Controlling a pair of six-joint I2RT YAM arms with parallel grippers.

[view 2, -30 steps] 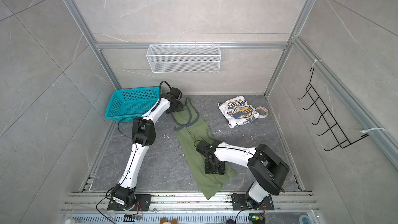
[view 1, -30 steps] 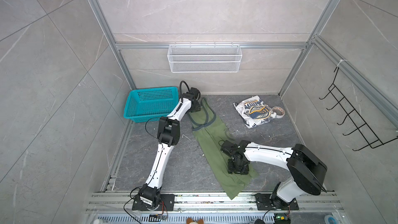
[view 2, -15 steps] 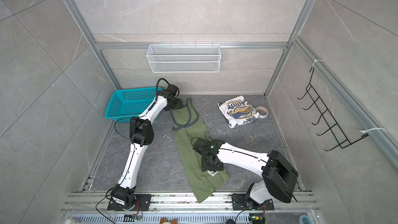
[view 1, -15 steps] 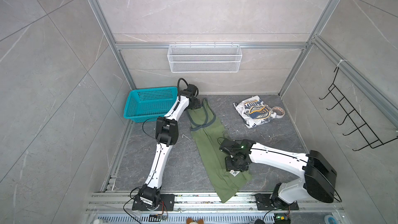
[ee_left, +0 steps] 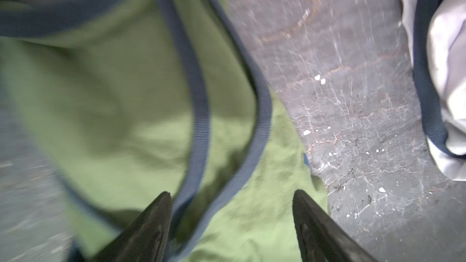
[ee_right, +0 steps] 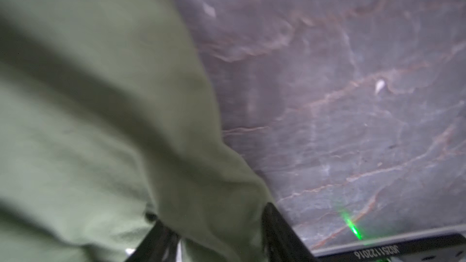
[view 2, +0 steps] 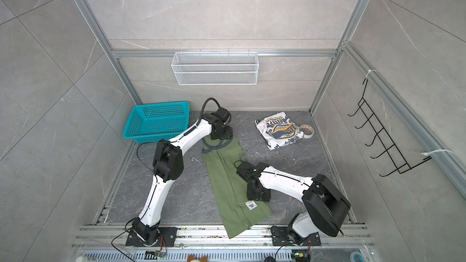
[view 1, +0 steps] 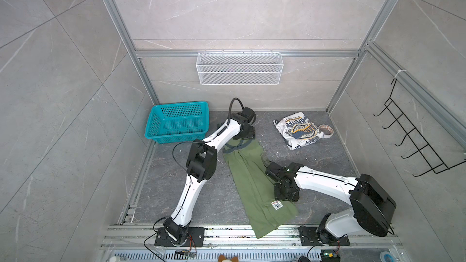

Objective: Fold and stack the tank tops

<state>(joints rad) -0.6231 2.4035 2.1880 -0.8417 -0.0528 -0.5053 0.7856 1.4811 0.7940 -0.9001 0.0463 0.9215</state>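
Observation:
The olive green tank top (view 1: pixel 252 185) (view 2: pixel 227 185) lies as a long narrow strip on the dark floor, its grey straps at the far end and its hem over the front rail. My left gripper (view 1: pixel 245 136) (ee_left: pixel 231 192) stands open over the strap end, and the straps (ee_left: pixel 199 112) run between its fingers. My right gripper (view 1: pixel 286 196) (ee_right: pixel 209 211) sits on the strip's right edge near a small label (view 1: pixel 277 204). A fold of green cloth (ee_right: pixel 88 122) fills its gap. The white tank top (view 1: pixel 298 131) (ee_left: pixel 448 46) lies bunched at the back right.
A teal basket (view 1: pixel 151 124) stands at the back left. A tape roll (view 1: pixel 326 131) touches the white tank top. A white wire shelf (view 1: pixel 239 68) hangs on the back wall and a black hook rack (view 1: pixel 416 142) on the right wall. A metal rail (view 1: pixel 227 233) borders the front.
The green strip swung left at its near end and its straps have bunched closer together. My left gripper came nearer and to the right. My right gripper shifted slightly right.

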